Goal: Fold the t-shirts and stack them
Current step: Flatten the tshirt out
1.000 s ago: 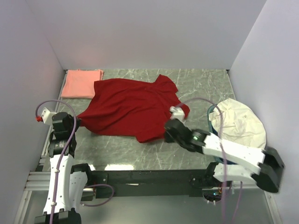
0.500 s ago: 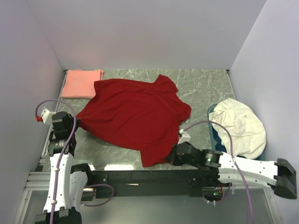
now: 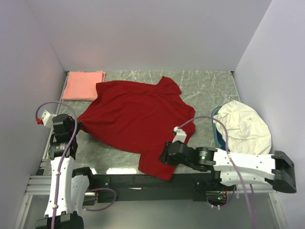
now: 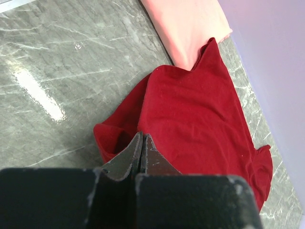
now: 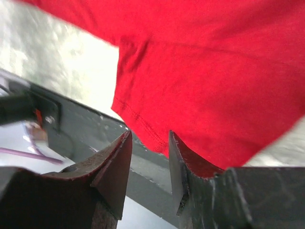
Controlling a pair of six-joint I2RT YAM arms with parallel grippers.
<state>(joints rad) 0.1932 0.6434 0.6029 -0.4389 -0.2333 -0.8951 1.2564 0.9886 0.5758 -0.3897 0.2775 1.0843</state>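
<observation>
Two t-shirts, two grippers, one white bundle (image 3: 245, 126) on the marble table (image 3: 209, 90)!
The red t-shirt (image 3: 136, 119) sprawls unfolded mid-table, its far corner lapping the pink t-shirt (image 3: 83, 86), which lies folded flat far-left. The left gripper (image 4: 141, 136) pinches the red one's left corner, fingers tight together; the right gripper (image 5: 149, 138) gapes at its near hem, empty.

White-and-black arms (image 3: 248, 164), lilac cables (image 3: 61, 103)

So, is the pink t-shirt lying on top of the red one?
No, a corner of the red t-shirt overlaps the edge of the folded pink t-shirt.
</observation>
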